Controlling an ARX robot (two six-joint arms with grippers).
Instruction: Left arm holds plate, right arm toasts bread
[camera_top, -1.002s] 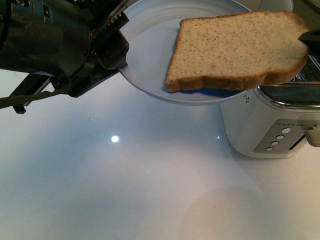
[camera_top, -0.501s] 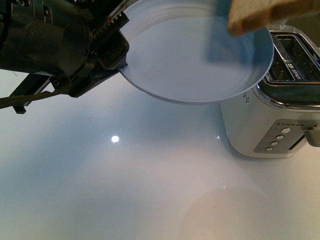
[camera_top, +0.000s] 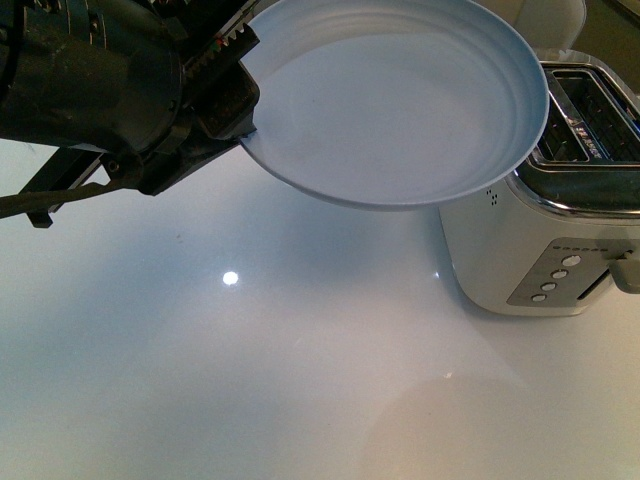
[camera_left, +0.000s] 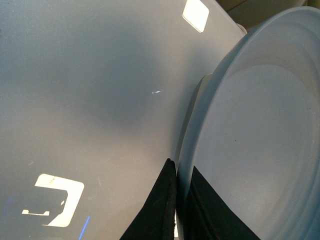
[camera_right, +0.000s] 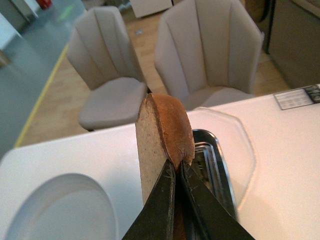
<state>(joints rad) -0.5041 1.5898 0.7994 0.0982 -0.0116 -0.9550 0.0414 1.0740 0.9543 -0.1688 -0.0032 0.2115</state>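
A glossy white bench (camera_top: 250, 380) fills most of the front view, and a small point of light reflects off its surface. In the right wrist view, two beige upholstered chairs (camera_right: 107, 75) stand on the floor beyond the far edge of the bench.

The black left arm (camera_top: 90, 85) enters from the upper left of the front view. Its left gripper (camera_top: 243, 88) is clamped on the near-left rim of the plate (camera_top: 400, 110), with one toothed jaw above the rim and one below. The left wrist view shows the same grip, with the dark fingers (camera_left: 162, 210) pinching the rim from either side.

A cream and chrome toaster (camera_top: 540, 250) stands on the bench at the right, its slots (camera_top: 590, 120) facing up.

The pale blue-white plate hangs in the air above the bench, tilted, with its right edge overlapping the left end of the toaster's top. Nothing lies on it.

The bread slice (camera_right: 160, 135) shows only in the right wrist view. It stands upright and edge-on, brown crust toward the camera, held up beside the toaster's open chrome top. The right gripper (camera_right: 177, 175) is closed tight on the crust edge, its two dark fingers meeting at the bread.

A column of small round buttons (camera_top: 555, 280) runs down the toaster's front panel, with a lever (camera_top: 628, 272) just beside them.
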